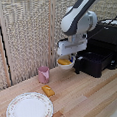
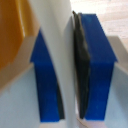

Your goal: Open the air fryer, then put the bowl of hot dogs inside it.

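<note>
So: air fryer point(image 1: 101, 49) drawer out, handle point(image 1: 78, 66) facing the table. Arm bent over, gripper point(image 1: 69, 50) pointing down, fingers point(image 2: 95, 70) pinching the bowl point(image 1: 65, 63) rim, bowl lifted beside the handle, hot dogs point(image 1: 63, 60) inside.

— Any words, brands or numbers you can read anywhere?

— None. The air fryer point(image 1: 101, 46) has a pale patch on its top, but it is too blurred to make out as letters or figures.

— The plate point(image 1: 29, 108)?

— Only a floral pattern round the rim, no writing. The pink cup point(image 1: 43, 74) is plain as well.

— And the wrist view?

— The blue fingertips point(image 2: 95, 70) and the white rim of the bowl point(image 2: 55, 50) between them carry no mark, label or number.
</note>
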